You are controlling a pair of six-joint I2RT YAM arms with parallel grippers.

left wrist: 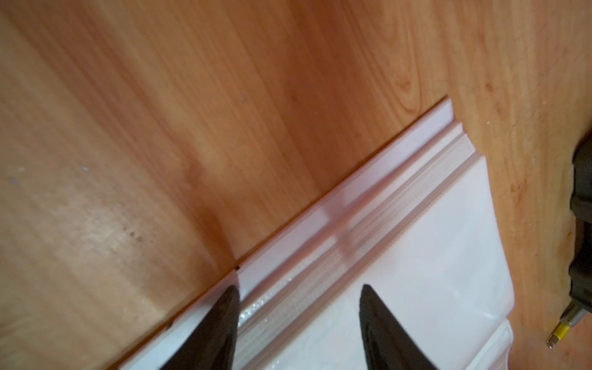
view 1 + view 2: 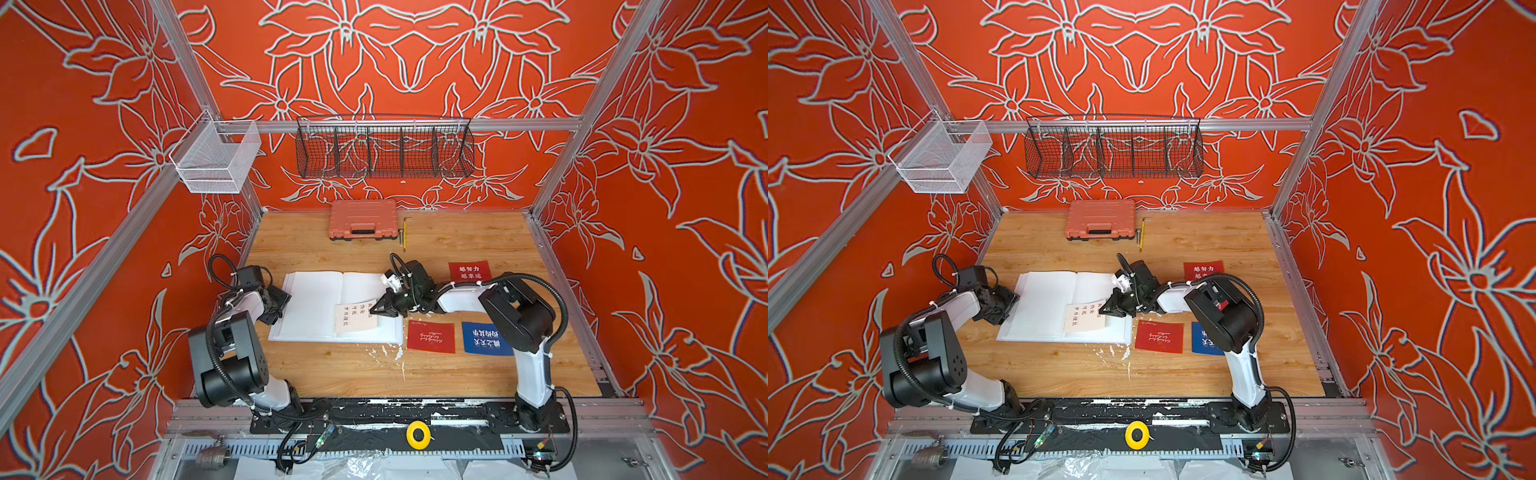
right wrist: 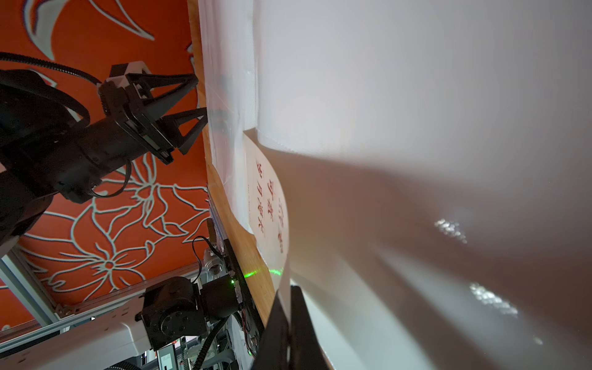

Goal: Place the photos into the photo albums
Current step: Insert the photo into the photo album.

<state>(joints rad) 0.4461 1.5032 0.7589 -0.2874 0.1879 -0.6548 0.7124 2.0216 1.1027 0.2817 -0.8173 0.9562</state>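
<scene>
The photo album [image 2: 313, 303] [image 2: 1044, 305] lies open on the wooden table, white sleeve pages up. My right gripper [image 2: 376, 309] [image 2: 1106, 308] [image 3: 290, 290] is shut on the right edge of a white photo [image 2: 355, 319] [image 2: 1084, 319] [image 3: 267, 205] with printed characters. The photo bends over the right-hand page, its far end under a sleeve's edge. My left gripper [image 2: 284, 305] [image 2: 1013, 303] [image 1: 299, 288] [image 3: 200, 99] stands open at the album's left edge, straddling the page stack [image 1: 368, 205]. To the album's right lie two red photos [image 2: 431, 336] [image 2: 469, 270] and a blue one [image 2: 486, 338].
An orange-pink plastic case [image 2: 362, 219] and a thin yellow tool [image 2: 404, 235] lie at the back of the table. A black wire basket [image 2: 384, 151] hangs on the rear rail and a white mesh basket [image 2: 216, 160] on the left rail. A yellow tape roll [image 2: 418, 435] sits at the front rail.
</scene>
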